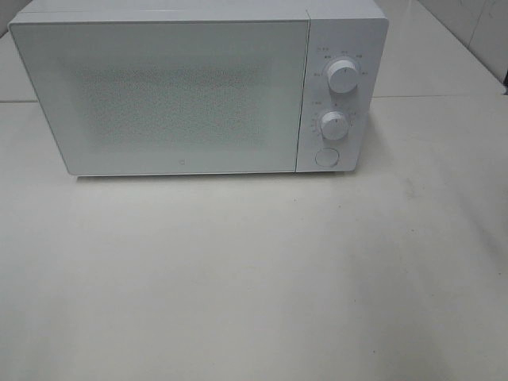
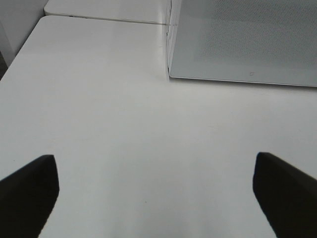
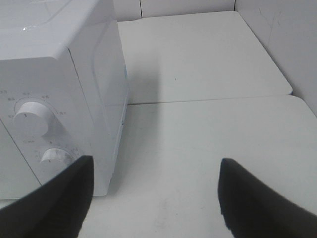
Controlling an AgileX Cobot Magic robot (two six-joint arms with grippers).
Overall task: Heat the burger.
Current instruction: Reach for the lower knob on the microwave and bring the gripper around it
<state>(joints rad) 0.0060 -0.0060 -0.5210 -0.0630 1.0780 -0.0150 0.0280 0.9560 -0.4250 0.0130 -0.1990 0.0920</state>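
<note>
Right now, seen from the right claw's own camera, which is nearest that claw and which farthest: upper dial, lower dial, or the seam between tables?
1. Lower dial, low on the microwave panel, close by the right gripper.
2. Upper dial, above it on the same panel.
3. Table seam, back beside the microwave's rear.

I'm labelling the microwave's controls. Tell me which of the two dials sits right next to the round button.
The lower dial, directly above the round button. The upper dial sits higher, with the lower dial between it and the button.
</note>
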